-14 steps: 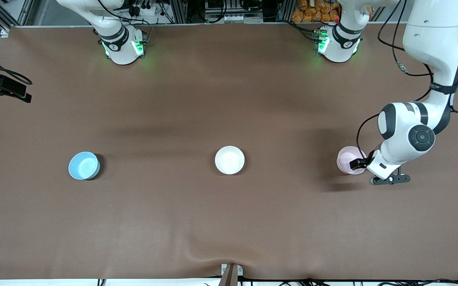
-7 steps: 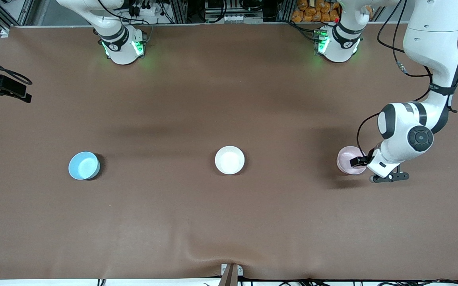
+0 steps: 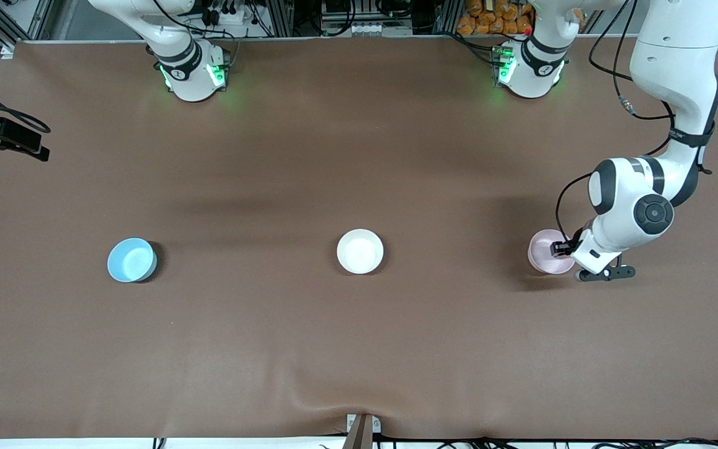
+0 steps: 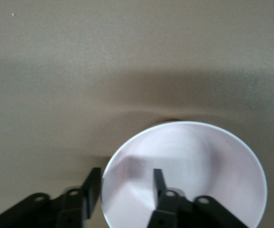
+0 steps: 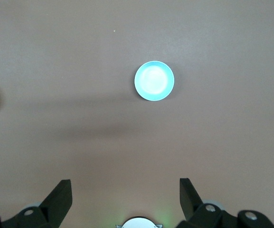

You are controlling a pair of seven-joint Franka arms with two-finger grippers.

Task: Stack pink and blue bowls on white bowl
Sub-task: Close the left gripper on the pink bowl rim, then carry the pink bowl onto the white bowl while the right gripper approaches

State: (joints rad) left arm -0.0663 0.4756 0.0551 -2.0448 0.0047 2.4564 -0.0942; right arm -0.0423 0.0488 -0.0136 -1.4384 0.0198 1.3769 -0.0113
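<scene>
Left gripper (image 4: pixel 126 190) sinking lower onto pink bowl (image 3: pixel 549 251) at left arm's end of table, fingers (image 4: pixel 158 183) apart, straddling rim, seemingly not yet clamping. Right gripper (image 5: pixel 126 195) waiting high over table, spread wide. White bowl (image 3: pixel 359 251) mid-table, blue bowl (image 3: pixel 131 259) toward right arm's end. Stacking unstarted.

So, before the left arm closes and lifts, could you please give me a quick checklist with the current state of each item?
1. Left tool straddles pink bowl rim, one finger inside, one outside: ok.
2. Fingers closed on rim: not ok, open.
3. Pink bowl upright on table: ok.
4. White bowl empty, ready to receive: ok.
5. Blue bowl stands apart toward the right arm's end: ok.
6. Right tool waits, open, high above table: ok.
</scene>
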